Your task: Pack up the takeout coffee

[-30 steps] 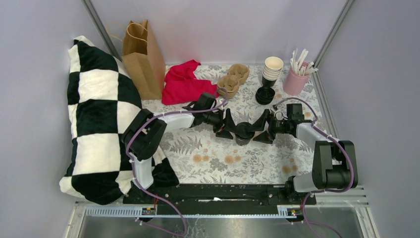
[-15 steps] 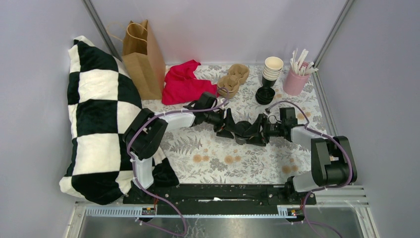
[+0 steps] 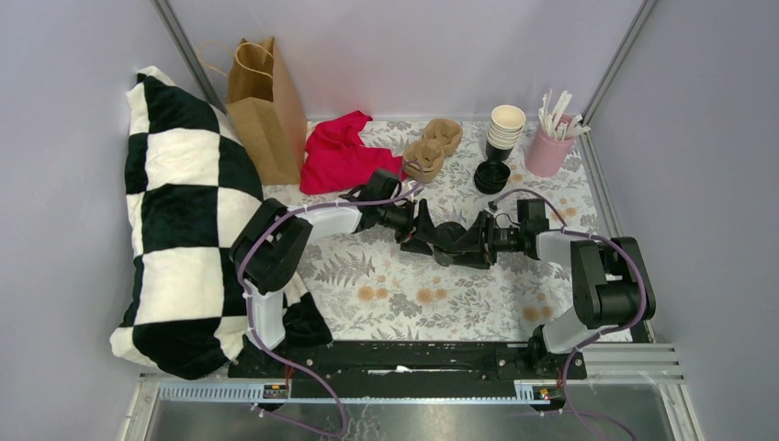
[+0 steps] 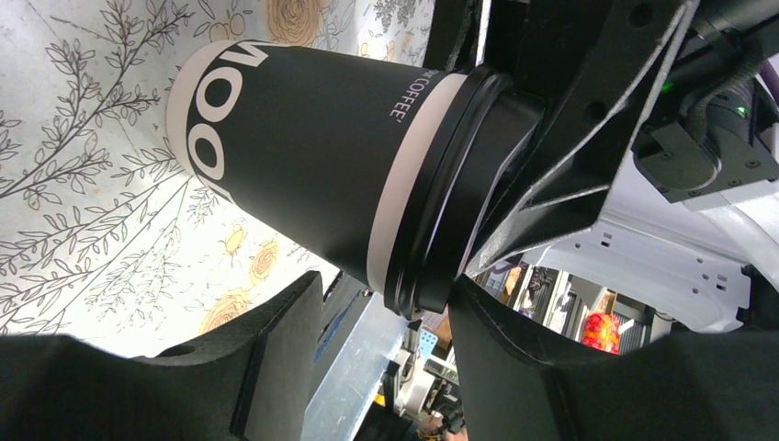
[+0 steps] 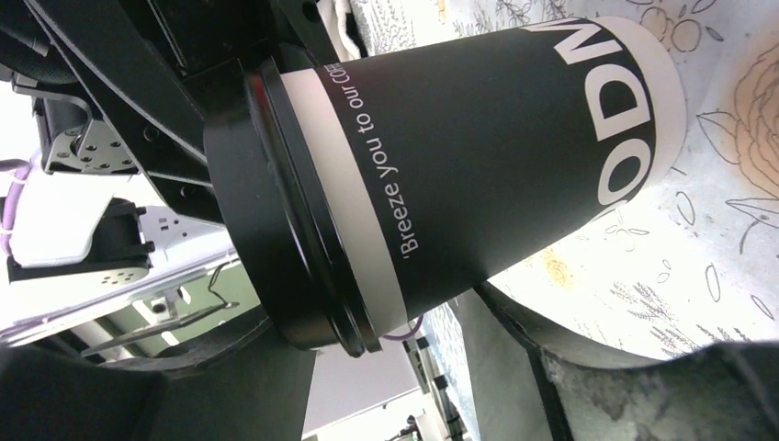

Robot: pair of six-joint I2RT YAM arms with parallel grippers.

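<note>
The takeout coffee [image 3: 449, 242], a black paper cup with a cream band and black lid [image 4: 450, 202], stands mid-table between both grippers. My left gripper [image 3: 427, 234] reaches it from the left and my right gripper [image 3: 476, 241] from the right. In the left wrist view the cup [image 4: 303, 156] lies across the left gripper [image 4: 390, 285], one finger against the lid rim and the other close by the body. In the right wrist view the cup [image 5: 496, 156] spans the right gripper [image 5: 395, 326], one finger on the lid [image 5: 276, 211] and the other on the body. Both look partly open.
At the back stand a brown paper bag [image 3: 266, 106], a red cloth [image 3: 342, 152], a cardboard cup carrier [image 3: 432, 147], a stack of lidless cups [image 3: 505, 124], black lids [image 3: 491, 175] and a pink cup of sticks [image 3: 551, 147]. A checkered pillow [image 3: 184, 202] fills the left side.
My right gripper has slid left up to the cup and its fingers have drawn in around it. The left gripper has stayed at the cup, barely narrowing.
</note>
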